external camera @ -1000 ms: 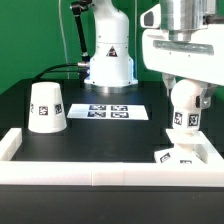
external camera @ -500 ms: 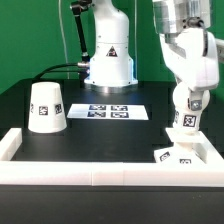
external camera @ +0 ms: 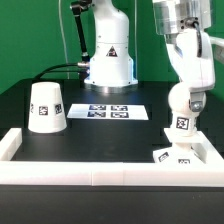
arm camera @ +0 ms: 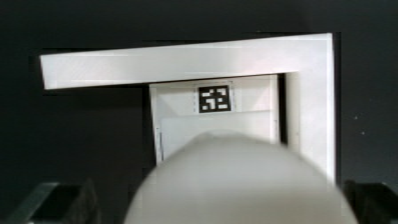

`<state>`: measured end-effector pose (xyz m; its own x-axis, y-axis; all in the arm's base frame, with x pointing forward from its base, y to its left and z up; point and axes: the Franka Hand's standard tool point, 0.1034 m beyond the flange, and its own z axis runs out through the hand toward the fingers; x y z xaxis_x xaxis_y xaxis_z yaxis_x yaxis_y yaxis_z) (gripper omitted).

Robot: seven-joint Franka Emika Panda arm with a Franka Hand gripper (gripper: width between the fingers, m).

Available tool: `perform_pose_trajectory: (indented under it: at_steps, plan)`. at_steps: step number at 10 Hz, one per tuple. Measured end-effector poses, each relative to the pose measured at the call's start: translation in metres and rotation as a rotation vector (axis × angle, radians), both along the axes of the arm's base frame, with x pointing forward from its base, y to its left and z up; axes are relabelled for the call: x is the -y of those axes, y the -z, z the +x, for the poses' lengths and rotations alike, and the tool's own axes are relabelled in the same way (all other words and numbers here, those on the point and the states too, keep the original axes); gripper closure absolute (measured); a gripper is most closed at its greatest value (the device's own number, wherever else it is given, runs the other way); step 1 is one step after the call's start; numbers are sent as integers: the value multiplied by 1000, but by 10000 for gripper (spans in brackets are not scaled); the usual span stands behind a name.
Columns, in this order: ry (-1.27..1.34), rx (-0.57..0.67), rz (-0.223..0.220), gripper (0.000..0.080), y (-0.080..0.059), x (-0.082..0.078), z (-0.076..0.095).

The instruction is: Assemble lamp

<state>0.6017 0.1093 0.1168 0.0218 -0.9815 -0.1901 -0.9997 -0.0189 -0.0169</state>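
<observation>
My gripper (external camera: 183, 98) is opening around the white ball-shaped bulb (external camera: 180, 124), which stands upright on the flat square base (external camera: 178, 156), which lies in the tray corner at the exterior view's right. In the wrist view the bulb (arm camera: 235, 185) is a large blurred white shape that fills the space between the jaws, and the base (arm camera: 217, 125) with its tag lies beyond it. The cup-like shade (external camera: 46, 107) stands mouth down at the exterior view's left, far from the gripper.
The marker board (external camera: 112, 111) lies flat mid-table in front of the arm's base. The long white border rail (external camera: 90, 169) runs along the front and turns up both sides; its corner (arm camera: 306, 55) frames the base in the wrist view.
The wrist has turned and the bulb has stayed in about the same place on the base. Shade and base have not moved.
</observation>
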Motion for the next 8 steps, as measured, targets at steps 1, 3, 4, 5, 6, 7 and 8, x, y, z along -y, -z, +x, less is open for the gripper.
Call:
perform_pose_trajectory:
  at_steps: [1, 3, 4, 5, 6, 7, 8]
  plan:
    - [-75, 14, -3, 104, 0, -1, 0]
    - [-299, 56, -6, 101, 0, -2, -1]
    - [-396, 74, -7, 101, 0, -1, -1]
    - [-472, 89, -8, 101, 0, -2, -1]
    - [-552, 104, -9, 101, 1, -2, -1]
    - [-624, 118, -10, 101, 1, -1, -1]
    - [-681, 129, -10, 101, 1, -1, -1]
